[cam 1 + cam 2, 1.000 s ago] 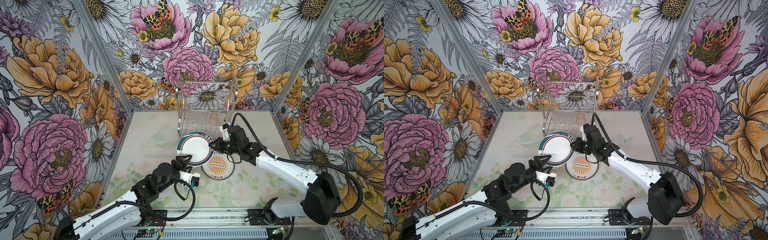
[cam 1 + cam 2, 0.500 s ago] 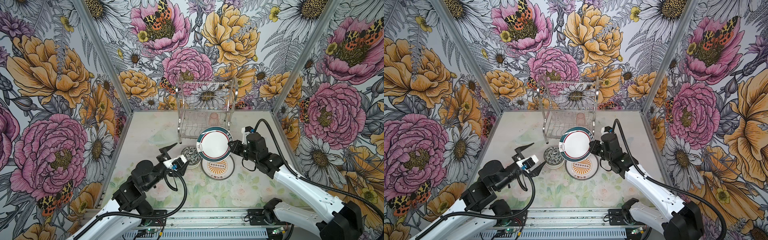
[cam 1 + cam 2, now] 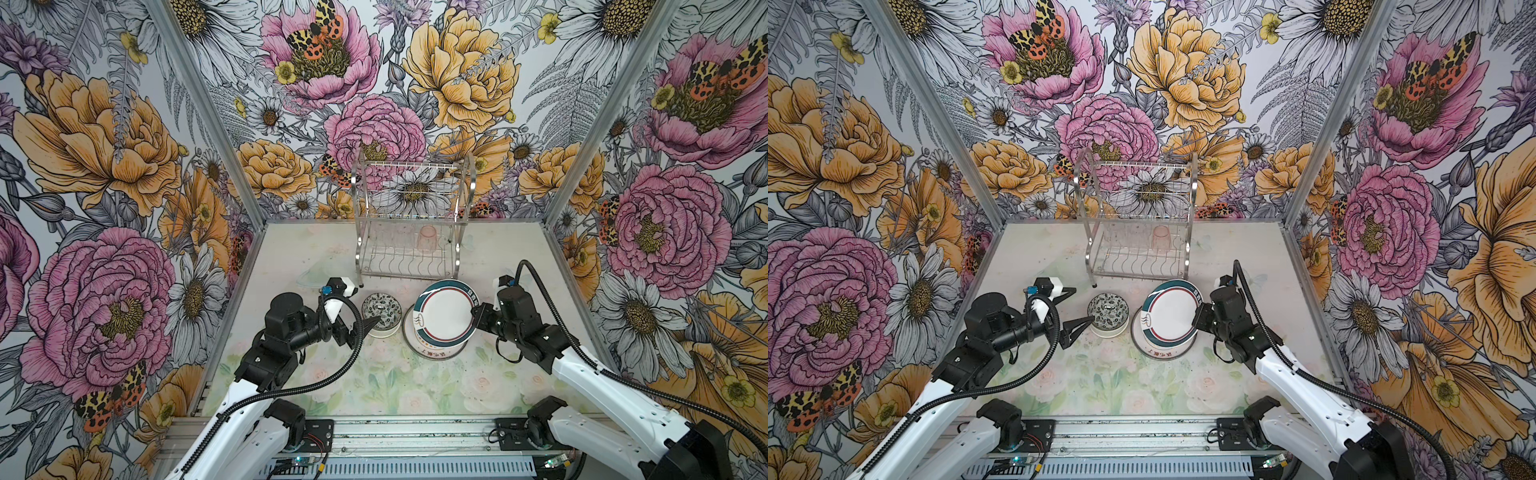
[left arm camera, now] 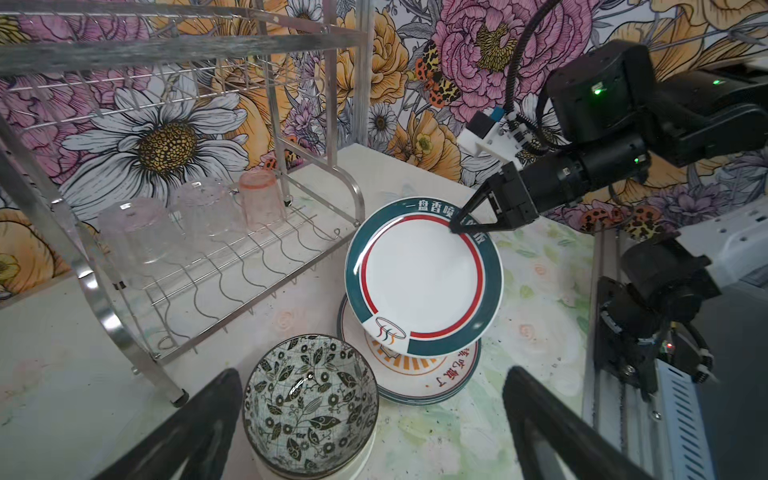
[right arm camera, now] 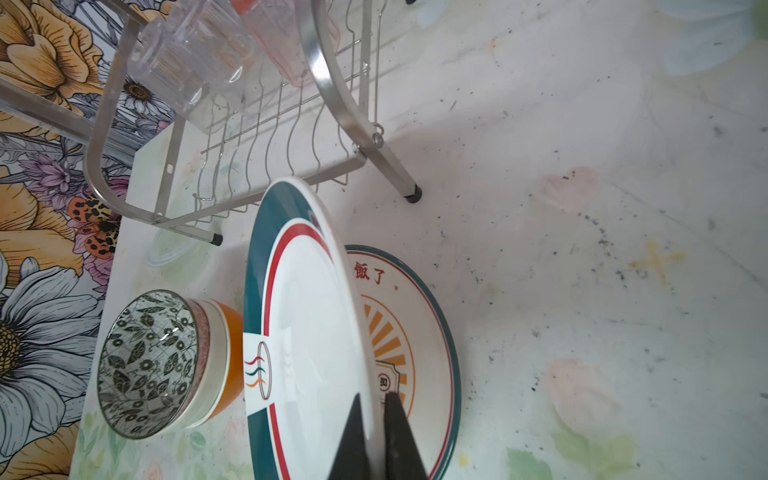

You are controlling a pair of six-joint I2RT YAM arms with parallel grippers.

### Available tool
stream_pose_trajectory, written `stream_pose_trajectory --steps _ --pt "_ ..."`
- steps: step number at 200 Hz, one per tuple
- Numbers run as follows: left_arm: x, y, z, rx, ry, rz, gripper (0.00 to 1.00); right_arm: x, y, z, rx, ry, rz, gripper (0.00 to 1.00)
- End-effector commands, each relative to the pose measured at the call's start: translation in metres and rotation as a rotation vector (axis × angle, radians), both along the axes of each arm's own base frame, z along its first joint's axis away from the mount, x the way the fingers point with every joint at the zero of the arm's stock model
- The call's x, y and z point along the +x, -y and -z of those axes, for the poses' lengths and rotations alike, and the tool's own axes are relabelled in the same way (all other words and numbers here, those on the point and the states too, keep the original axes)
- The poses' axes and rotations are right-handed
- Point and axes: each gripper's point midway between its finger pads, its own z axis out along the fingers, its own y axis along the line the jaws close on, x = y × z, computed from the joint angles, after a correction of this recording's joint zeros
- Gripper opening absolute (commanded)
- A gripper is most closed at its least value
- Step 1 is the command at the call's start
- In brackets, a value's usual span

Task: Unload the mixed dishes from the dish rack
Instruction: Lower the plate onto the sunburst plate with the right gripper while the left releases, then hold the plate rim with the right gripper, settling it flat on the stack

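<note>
Cups point(image 4: 203, 212): three, in dish rack point(image 4: 109, 320).
Bowls point(image 5: 145, 361): three, stacked on bench point(image 3: 395, 382).
Plates point(image 4: 419, 376): two visible.
Right fingers point(image 5: 353, 436): clamped on teal-rimmed plate point(image 5: 307, 332).
Left fingers point(image 4: 199, 419): apart.

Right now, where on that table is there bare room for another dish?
Bare table lies in front of the bowl stack and plate stack, between the two arms; also right of the dish rack, toward the wall. Crowded: before the rack, where the right gripper holds a teal-rimmed plate and the open left gripper flanks the bowls.
</note>
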Motion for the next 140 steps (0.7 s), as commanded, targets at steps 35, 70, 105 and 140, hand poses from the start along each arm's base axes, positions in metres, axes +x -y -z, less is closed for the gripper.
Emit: stream_pose_trajectory --steps 35,70,105,140 --pt "-0.002 0.006 -0.004 -0.052 -0.038 0.036 0.99 0.015 -0.017 0.007 0.119 -0.049 -0.081 0.00" --pt "-0.001 0.006 -0.002 -0.050 -0.045 0.032 0.99 0.018 -0.024 0.017 0.146 -0.082 -0.107 0.00" --pt "0.002 0.005 -0.001 -0.050 -0.053 0.020 0.99 0.015 -0.021 0.026 0.145 -0.100 -0.109 0.13" --pt "0.003 0.008 0.000 -0.047 -0.066 0.028 0.99 0.012 -0.013 0.035 0.147 -0.111 -0.102 0.17"
